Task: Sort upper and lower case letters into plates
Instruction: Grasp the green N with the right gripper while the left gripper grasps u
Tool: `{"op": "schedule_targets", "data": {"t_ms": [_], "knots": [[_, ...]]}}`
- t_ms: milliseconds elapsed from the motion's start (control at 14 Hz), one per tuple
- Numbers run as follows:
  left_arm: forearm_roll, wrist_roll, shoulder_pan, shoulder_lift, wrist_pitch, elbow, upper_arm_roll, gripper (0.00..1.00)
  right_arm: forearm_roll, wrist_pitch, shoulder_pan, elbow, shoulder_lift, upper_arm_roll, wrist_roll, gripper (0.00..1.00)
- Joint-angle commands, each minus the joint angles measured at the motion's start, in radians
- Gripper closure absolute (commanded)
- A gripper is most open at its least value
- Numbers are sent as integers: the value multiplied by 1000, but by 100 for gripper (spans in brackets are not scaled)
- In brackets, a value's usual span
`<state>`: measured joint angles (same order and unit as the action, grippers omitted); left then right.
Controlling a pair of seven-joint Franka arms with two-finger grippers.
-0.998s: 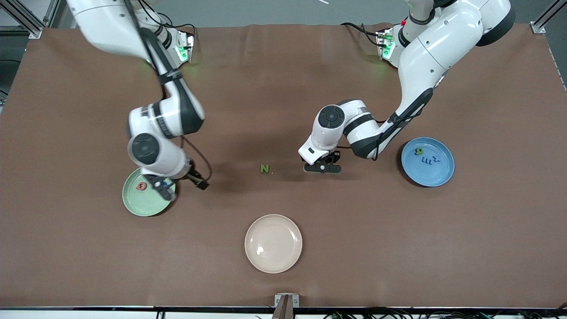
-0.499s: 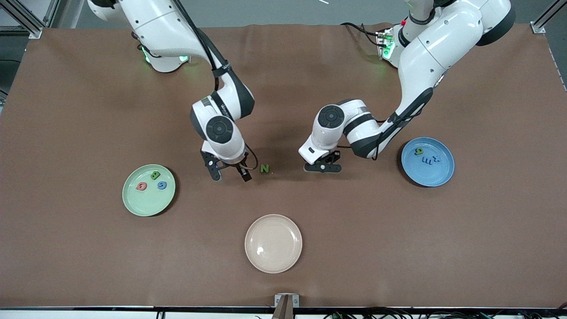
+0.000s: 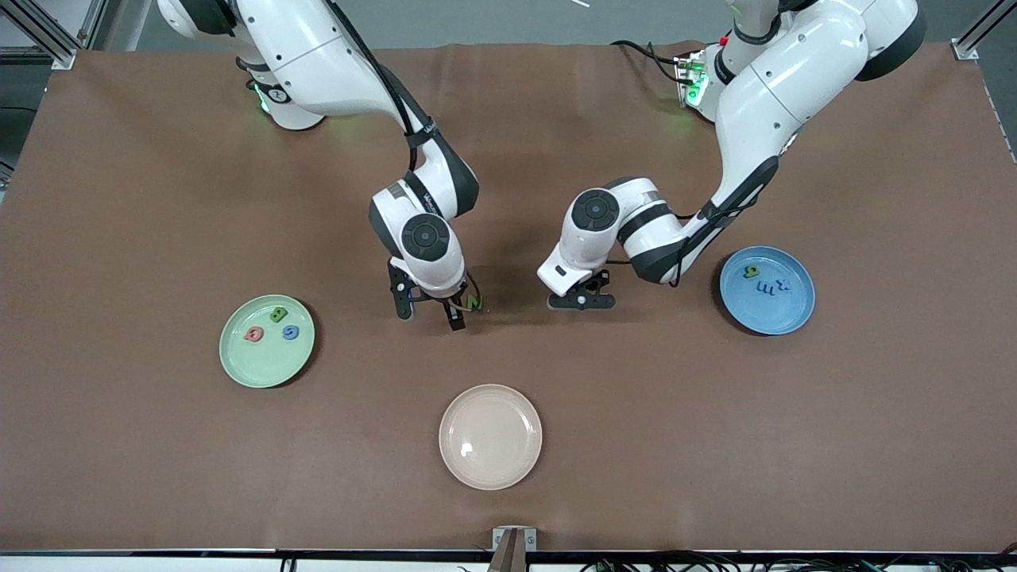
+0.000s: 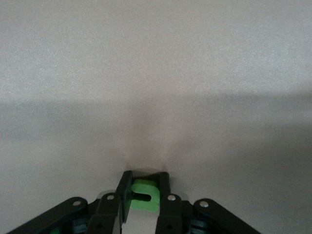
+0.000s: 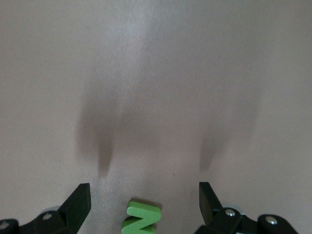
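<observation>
1. Green N [image 3: 475, 302] [image 5: 142, 219]: centre of the front frame, on the brown table [image 3: 715, 445]; partly covered there by the right gripper [image 3: 430, 315] [image 5: 144, 207], and cut off at the right wrist frame's lower edge.
2. Right gripper: fingers spread wide, one on each side of the N, gripping nothing.
3. Left gripper [image 3: 581, 303] [image 4: 144, 187]: centre-right, low over the table; fingers closed on a small green piece [image 4: 145, 196], possibly a lower-case letter, mostly hidden.
4. Mint green plate [image 3: 238, 361]: lower left; holds a red, a green and a blue letter.
5. Sky blue plate [image 3: 775, 318]: right; holds a green letter and blue ones, too small to read.
6. Cream plate [image 3: 490, 437]: lower centre.
</observation>
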<state>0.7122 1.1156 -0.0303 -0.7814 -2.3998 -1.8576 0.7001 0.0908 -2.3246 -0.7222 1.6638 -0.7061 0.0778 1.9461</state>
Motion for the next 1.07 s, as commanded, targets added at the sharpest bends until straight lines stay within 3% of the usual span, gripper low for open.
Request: {"op": "schedule_targets", "data": {"t_ms": [0,214,499,642,784,998], "knots": [[-40,15,10,30,23,-14,16,89,-5,1,-19,-64,-52,11,80,5],[-62,-3,74,94,154,-6,77,90,-3,-12,-29,-72,-65,11,100,10],[-66,-190,410,111,307,-21,316,90,-2,-30,-45,-73,-69,11,136,13],[-56,-294,617,113,320,-92,425,90,-2,-30,-49,-73,-69,11,137,16],[2,-389,801,111,320,-162,490,91,-5,-30,-57,-72,-69,11,136,27],[119,-488,944,99,292,-222,490,91,-10,-30,-63,-72,-69,11,131,52]]}}
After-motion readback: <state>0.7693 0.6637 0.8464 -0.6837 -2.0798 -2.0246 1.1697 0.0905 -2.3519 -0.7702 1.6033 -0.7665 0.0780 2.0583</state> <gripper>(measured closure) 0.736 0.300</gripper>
